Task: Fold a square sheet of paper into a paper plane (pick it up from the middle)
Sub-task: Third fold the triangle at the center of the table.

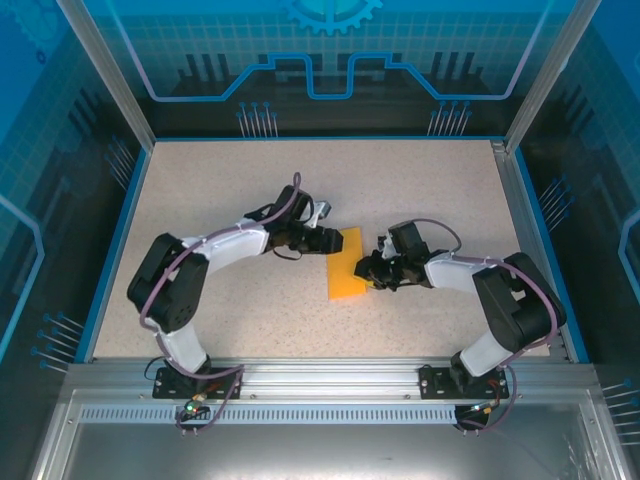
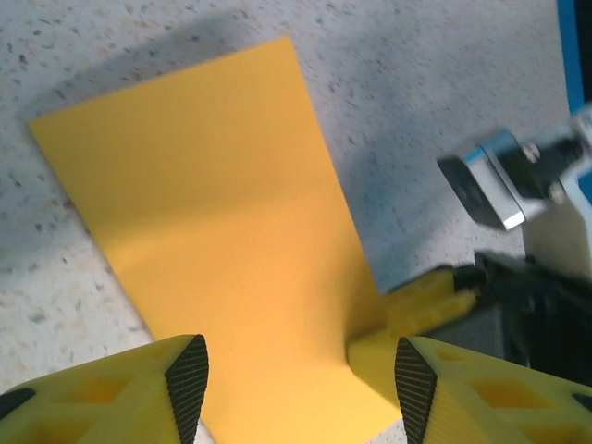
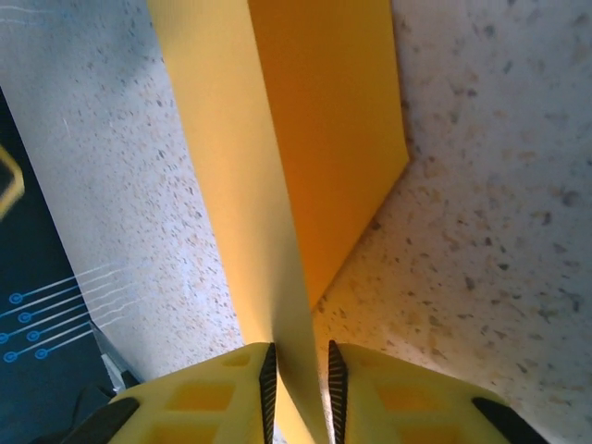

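Note:
The square sheet of paper [image 1: 348,266] lies near the table's middle as an orange-yellow oblong, folded over on itself. In the right wrist view one layer of the paper [image 3: 324,120] rises as a flap that runs between the pads of my right gripper [image 3: 298,388], which is closing on it. The left wrist view shows the paper [image 2: 222,213] mostly flat, puckered upward where the right gripper's yellow fingers [image 2: 430,301] are closing around its edge. My left gripper [image 2: 296,379] hovers open over the sheet's far end, its pads wide apart. From above, the left gripper [image 1: 328,240] and right gripper [image 1: 370,272] flank the sheet.
The speckled beige table [image 1: 440,190] is bounded by a blue rim [image 1: 118,240] and slanted metal posts [image 1: 105,70]. A metal rail [image 1: 320,378] with both arm bases runs along the near edge. The right wrist's camera housing [image 2: 490,190] sits close beside the left gripper.

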Motion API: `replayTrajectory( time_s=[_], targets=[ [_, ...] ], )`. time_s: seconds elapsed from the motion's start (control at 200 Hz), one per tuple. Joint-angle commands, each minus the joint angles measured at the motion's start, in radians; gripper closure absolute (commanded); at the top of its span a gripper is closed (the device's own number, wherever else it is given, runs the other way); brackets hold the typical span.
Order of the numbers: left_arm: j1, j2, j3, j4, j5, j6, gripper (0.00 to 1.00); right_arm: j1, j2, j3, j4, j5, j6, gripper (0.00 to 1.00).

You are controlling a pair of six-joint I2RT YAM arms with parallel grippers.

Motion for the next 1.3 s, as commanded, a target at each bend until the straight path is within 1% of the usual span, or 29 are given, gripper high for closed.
replayTrajectory(
  time_s=[0.0,0.06,0.15,0.255,0.39,0.51,0.645,0.775,0.95,1.045,1.13,1.19,1.295],
  targets=[
    [-0.091,-0.064,-0.074,0.039,-0.083,0.075,0.41,-0.032,-0.001,0.031,-0.082,-0.023,-0.051,0.79],
    [-0.136,-0.091,-0.107,0.049,-0.141,0.1,0.4,-0.046,0.013,0.04,-0.078,-0.049,-0.06,0.84],
    [-0.217,-0.115,-0.131,0.036,-0.251,0.171,0.38,-0.065,0.037,0.062,-0.096,-0.077,-0.076,0.88],
    [-0.314,-0.098,-0.11,-0.019,-0.379,0.258,0.36,-0.07,0.057,0.088,-0.111,-0.107,-0.085,0.89],
    [-0.415,-0.077,-0.1,-0.034,-0.504,0.324,0.33,-0.073,0.078,0.116,-0.135,-0.124,-0.094,0.89],
    [-0.447,-0.056,-0.09,-0.029,-0.556,0.338,0.3,-0.075,0.078,0.125,-0.151,-0.127,-0.1,0.88],
    [-0.475,-0.025,-0.067,-0.011,-0.621,0.353,0.28,-0.077,0.079,0.129,-0.157,-0.134,-0.102,0.88],
    [-0.494,0.019,-0.038,0.001,-0.675,0.369,0.29,-0.081,0.07,0.124,-0.161,-0.14,-0.105,0.88],
    [-0.497,0.03,-0.033,0.022,-0.7,0.359,0.31,-0.09,0.068,0.116,-0.161,-0.142,-0.105,0.88],
    [-0.497,0.013,-0.052,0.039,-0.712,0.348,0.37,-0.094,0.069,0.111,-0.159,-0.141,-0.105,0.87],
    [-0.496,0.001,-0.057,0.046,-0.712,0.334,0.51,-0.096,0.071,0.109,-0.158,-0.143,-0.104,0.86],
    [-0.497,-0.005,-0.068,0.059,-0.719,0.326,0.59,-0.099,0.068,0.107,-0.158,-0.144,-0.104,0.86],
    [-0.496,-0.007,-0.066,0.056,-0.725,0.32,0.77,-0.106,0.064,0.106,-0.165,-0.145,-0.108,0.84]
  ],
)
